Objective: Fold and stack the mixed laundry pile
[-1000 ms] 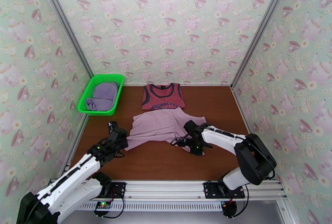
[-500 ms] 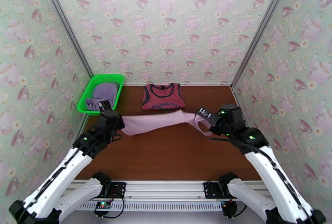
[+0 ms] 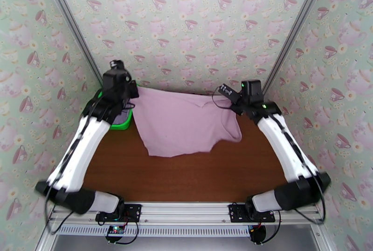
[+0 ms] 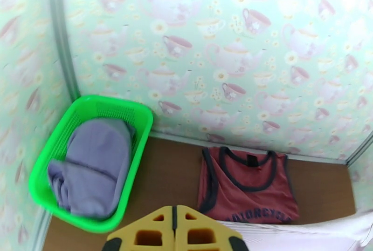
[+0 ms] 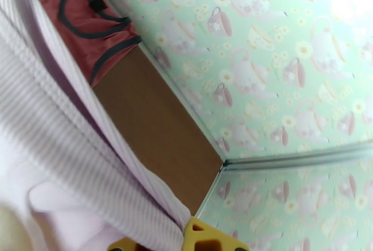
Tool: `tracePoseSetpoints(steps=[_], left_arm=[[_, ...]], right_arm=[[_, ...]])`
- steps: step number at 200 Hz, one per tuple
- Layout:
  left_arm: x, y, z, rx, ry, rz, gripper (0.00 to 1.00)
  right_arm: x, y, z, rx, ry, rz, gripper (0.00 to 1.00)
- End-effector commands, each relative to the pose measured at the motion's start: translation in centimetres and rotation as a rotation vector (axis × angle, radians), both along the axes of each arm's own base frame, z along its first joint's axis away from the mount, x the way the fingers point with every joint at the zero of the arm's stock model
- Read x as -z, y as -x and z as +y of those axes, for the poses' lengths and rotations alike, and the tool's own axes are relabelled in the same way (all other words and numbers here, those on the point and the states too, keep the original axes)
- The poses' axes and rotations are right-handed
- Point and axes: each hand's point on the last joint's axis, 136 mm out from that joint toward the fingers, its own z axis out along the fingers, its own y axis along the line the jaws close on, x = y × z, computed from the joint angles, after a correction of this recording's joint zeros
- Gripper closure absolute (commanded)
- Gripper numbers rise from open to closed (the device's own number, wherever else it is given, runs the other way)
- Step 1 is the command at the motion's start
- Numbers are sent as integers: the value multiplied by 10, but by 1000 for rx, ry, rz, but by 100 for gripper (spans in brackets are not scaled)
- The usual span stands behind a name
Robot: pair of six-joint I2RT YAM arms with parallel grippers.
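At the far left corner of the brown wooden table (image 3: 186,177), a green plastic mesh basket (image 4: 142,121) holds a crumpled lavender-purple shirt (image 4: 93,168). The left gripper (image 3: 131,91), raised high, has its yellow fingers pressed together on one top corner of a pale pink-lilac ribbed shirt (image 3: 182,121). The shirt hangs spread above the table, with a flat dusty-red tank top (image 4: 247,186) lying behind it. The right gripper (image 3: 231,106) is clamped on the opposite corner.
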Motion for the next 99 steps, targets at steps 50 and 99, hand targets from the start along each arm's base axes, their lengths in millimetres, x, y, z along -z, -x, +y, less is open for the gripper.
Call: tracePoseSetpoints(steps=[50,99], left_arm=[[-84,-49,5,59,-129,-109,100],[-11,-6,4,53,-38,-71,100]], right_arm=[[-96,-40,2,11,-77,-214,100],[-11,-3,7,-71,-62,-125,100]])
